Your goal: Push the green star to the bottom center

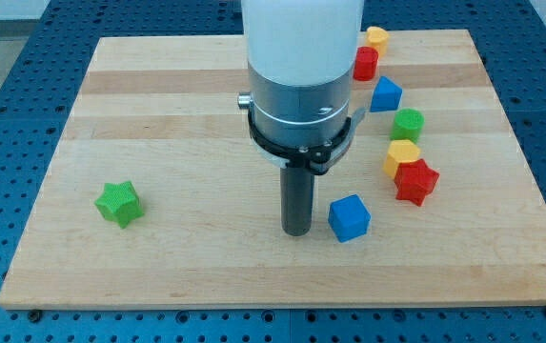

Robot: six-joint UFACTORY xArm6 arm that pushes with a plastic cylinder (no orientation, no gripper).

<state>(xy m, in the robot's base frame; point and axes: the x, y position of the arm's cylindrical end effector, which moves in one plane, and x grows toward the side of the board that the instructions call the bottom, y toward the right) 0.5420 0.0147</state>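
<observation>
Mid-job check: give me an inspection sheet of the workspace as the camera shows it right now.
Surface: wooden board on a blue perforated bench.
Job's things: green star at the view's left, lower half, standing alone.
Clutter: blue cube just right of my tip; at the view's right a red star, yellow block, green cylinder, blue block, red block and another yellow block.
Grippers: none; my tip sits near bottom centre, well right of the green star, apart from it.
Cables: nothing seen.
Surroundings: nothing seen beyond the bench.
</observation>
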